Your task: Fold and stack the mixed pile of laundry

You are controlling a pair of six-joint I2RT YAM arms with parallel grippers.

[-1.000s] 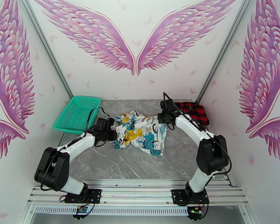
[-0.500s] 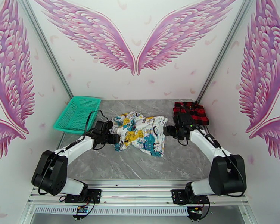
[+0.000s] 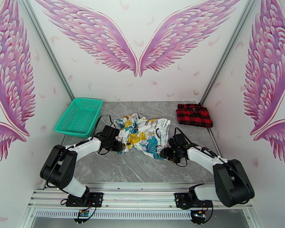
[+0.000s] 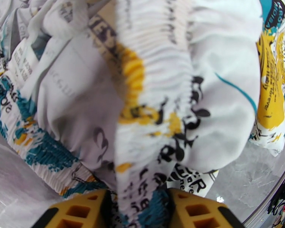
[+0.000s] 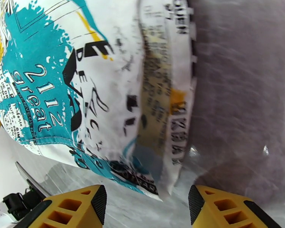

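The white garment with yellow, teal and black print lies crumpled in the middle of the grey table. My left gripper sits at its near left edge. In the left wrist view a gathered band of that white garment runs down between the yellow fingers, which press it from both sides. My right gripper is at the garment's near right corner. Its jaws stand apart, with the hemmed corner hanging in the gap and touching neither finger. The red-and-black plaid garment lies folded flat at the back right.
A teal mesh basket stands at the back left, tilted against the wall. Bare marble table stretches between the white garment and the arm bases. Walls close in on both sides.
My right arm swung from the plaid garment at the back to the white garment's near right corner. The left gripper shifted slightly right and closed on a fold.
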